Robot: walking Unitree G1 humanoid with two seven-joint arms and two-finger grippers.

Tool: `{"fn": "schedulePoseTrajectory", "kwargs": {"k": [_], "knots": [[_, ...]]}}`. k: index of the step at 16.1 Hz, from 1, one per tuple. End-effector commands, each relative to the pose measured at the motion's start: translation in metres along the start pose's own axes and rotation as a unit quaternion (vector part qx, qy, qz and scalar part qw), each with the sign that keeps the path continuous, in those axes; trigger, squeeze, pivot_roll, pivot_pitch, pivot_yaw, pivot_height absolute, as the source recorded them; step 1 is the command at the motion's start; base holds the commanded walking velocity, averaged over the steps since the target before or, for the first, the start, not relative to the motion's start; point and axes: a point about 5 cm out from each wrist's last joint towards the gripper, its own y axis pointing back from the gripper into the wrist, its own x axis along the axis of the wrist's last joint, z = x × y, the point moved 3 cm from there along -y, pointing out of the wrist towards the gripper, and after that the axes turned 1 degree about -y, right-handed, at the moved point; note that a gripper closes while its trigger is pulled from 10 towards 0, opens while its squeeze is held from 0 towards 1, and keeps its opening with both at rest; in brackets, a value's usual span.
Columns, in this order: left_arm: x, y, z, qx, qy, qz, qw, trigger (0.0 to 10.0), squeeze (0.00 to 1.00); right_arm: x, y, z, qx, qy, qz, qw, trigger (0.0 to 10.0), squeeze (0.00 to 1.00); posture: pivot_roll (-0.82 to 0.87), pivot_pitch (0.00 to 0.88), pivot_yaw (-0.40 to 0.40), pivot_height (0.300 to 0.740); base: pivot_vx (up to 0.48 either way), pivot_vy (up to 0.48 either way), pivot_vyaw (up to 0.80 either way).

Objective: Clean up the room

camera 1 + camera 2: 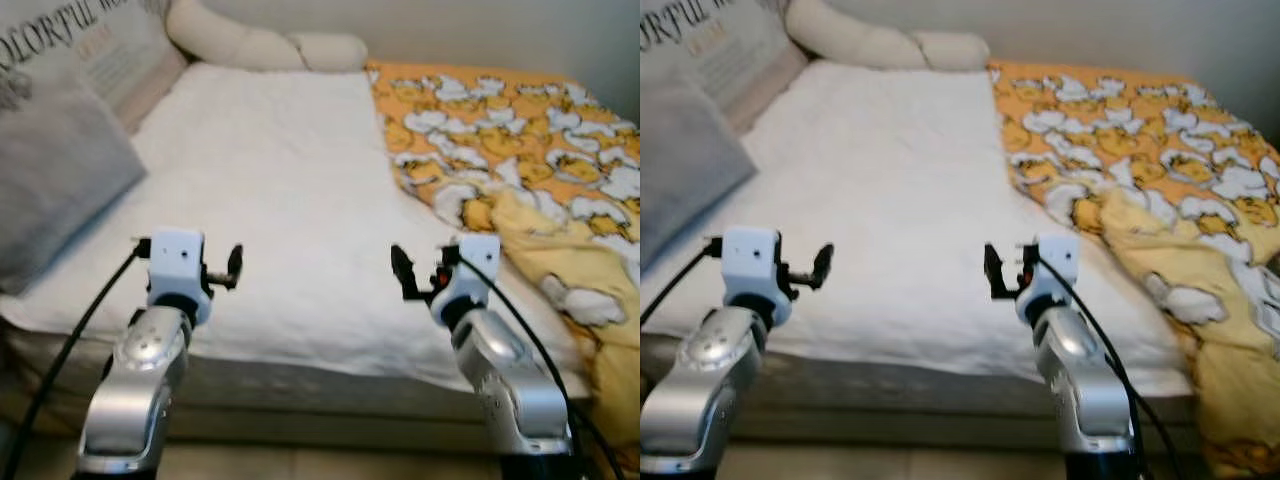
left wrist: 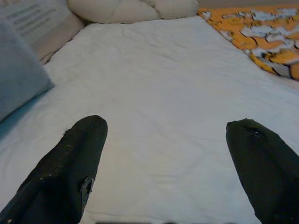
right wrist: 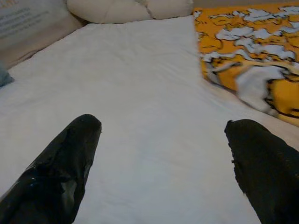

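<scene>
Grey square pillow [image 1: 55,170]: bed's left edge. Left tool [image 2: 168,163]: fingers wide apart, empty, above white quilted bed sheet [image 1: 270,190]. Right tool [image 3: 163,163]: likewise spread, empty. Orange duck-print blanket [image 1: 520,150]: crumpled, bed's right side.

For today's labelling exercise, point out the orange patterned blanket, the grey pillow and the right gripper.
orange patterned blanket [image 1: 500,130], left eye view, its flat middle.
grey pillow [image 1: 50,170], left eye view, its front face.
right gripper [image 3: 161,168], right wrist view, midway between its open fingertips.
</scene>
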Motion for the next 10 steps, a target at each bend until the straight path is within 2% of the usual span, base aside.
{"fn": "schedulePoseTrajectory", "kwargs": {"k": [1,3,6,8,10], "knots": [[-0.0019,-0.0014,0.0123,-0.019,-0.003,-0.007,1.0,10.0,0.56,-0.0008,0.0027,0.0097,-0.011,0.003,-0.002,1.0,10.0,0.0,-0.07,0.0,-0.015,0.74,0.0,-0.48,0.0],[-0.0007,-0.0017,0.0118,-0.018,-0.007,-0.006,1.0,10.0,0.58,0.0014,0.0027,0.0111,-0.011,-0.017,0.005,1.0,10.0,0.0,-0.07,0.0,-0.022,0.74,0.0,-0.48,0.0],[0.0019,-0.0034,0.0111,-0.017,-0.007,0.0,1.0,10.0,0.58,-0.0002,0.0023,0.0096,-0.007,-0.013,0.004,1.0,10.0,0.0,-0.06,0.0,-0.026,0.74,0.0,-0.48,0.0],[0.0017,-0.0054,0.0137,-0.022,-0.006,0.001,1.0,10.0,0.58,0.0028,-0.0007,0.0055,0.01,0.015,0.008,1.0,10.0,0.0,-0.08,0.0,-0.017,0.74,0.0,-0.48,0.0],[0.0015,-0.0065,0.0136,-0.023,-0.006,0.001,1.0,10.0,0.58,0.0049,-0.0025,0.0031,0.019,0.02,0.01,1.0,10.0,0.0,-0.08,0.0,-0.01,0.74,0.0,-0.48,0.0]]}}
